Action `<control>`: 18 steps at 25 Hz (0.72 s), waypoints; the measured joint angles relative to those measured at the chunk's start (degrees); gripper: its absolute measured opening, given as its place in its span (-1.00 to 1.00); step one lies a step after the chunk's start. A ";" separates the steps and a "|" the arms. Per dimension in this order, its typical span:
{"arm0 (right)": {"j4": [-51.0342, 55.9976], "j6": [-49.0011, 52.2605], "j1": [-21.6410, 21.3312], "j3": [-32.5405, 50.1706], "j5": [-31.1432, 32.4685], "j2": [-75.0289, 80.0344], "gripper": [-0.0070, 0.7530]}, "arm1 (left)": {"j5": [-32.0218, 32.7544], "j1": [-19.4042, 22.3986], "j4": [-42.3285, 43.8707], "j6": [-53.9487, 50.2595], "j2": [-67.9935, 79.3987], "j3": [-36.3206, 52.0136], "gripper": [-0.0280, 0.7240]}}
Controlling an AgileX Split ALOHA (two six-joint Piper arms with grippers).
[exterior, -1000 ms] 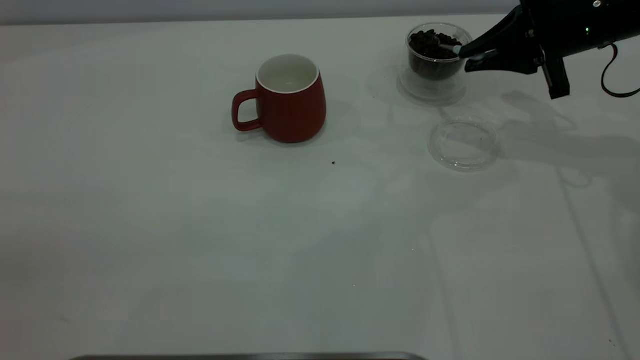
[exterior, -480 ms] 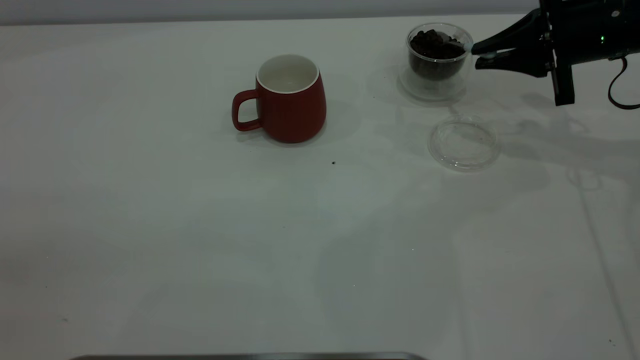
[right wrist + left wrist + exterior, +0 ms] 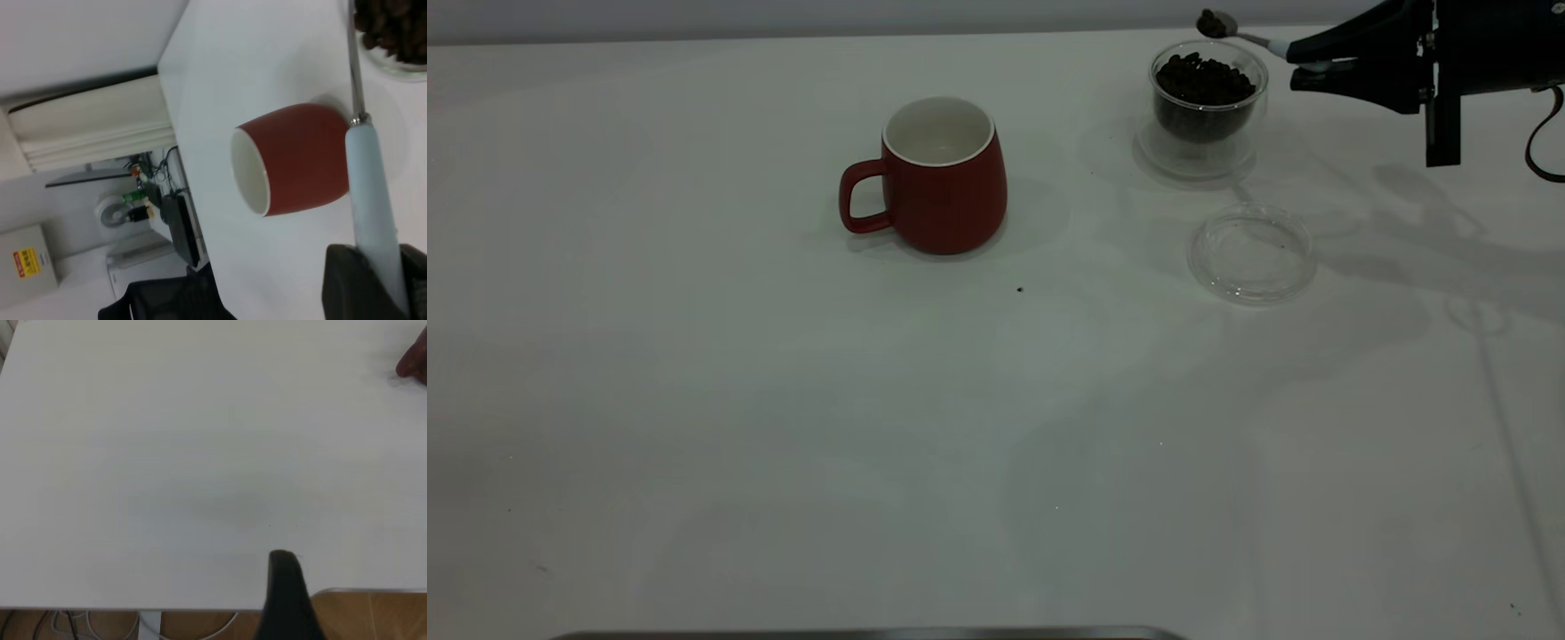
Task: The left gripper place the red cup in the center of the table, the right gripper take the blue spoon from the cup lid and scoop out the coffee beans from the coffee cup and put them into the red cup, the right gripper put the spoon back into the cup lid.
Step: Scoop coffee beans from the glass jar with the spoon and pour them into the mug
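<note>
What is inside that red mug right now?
The red mug shows only its bare white inside; its bottom is hidden below the rim. The beans fill the glass cup, and the right claw holds a loaded spoon above it.

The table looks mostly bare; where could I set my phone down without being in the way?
The table's whole near half and everything left of the red cup is free. It's crowded far right, around the coffee cup, cup lid and right gripper.

- tabletop (image 3: 783, 400) — matt white, smooth
- red cup (image 3: 947, 191) — glazed ceramic, white inside
- coffee cup (image 3: 1207, 116), cup lid (image 3: 1252, 255) — clear glass
- blue spoon (image 3: 1240, 34) — shiny metal bowl, matt pale handle
</note>
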 joint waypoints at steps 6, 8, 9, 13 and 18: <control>0.11 -1.47 0.42 0.00 0.33 0.00 -0.68 | 0.00 0.00 0.00 0.05 0.00 0.00 0.64; 0.11 -1.64 1.28 0.00 0.33 0.00 -0.68 | 0.00 0.00 0.00 0.05 0.00 0.00 0.64; 0.11 -1.69 1.95 0.00 0.33 0.00 -0.68 | 0.00 0.00 0.00 0.05 0.00 0.00 0.64; 0.54 -1.88 5.30 0.00 0.33 0.00 -0.68 | 0.00 0.00 0.00 0.05 0.00 0.00 0.64; 1.82 -2.00 10.44 0.00 0.33 0.00 -0.68 | 0.00 0.00 0.00 0.17 0.00 0.00 0.64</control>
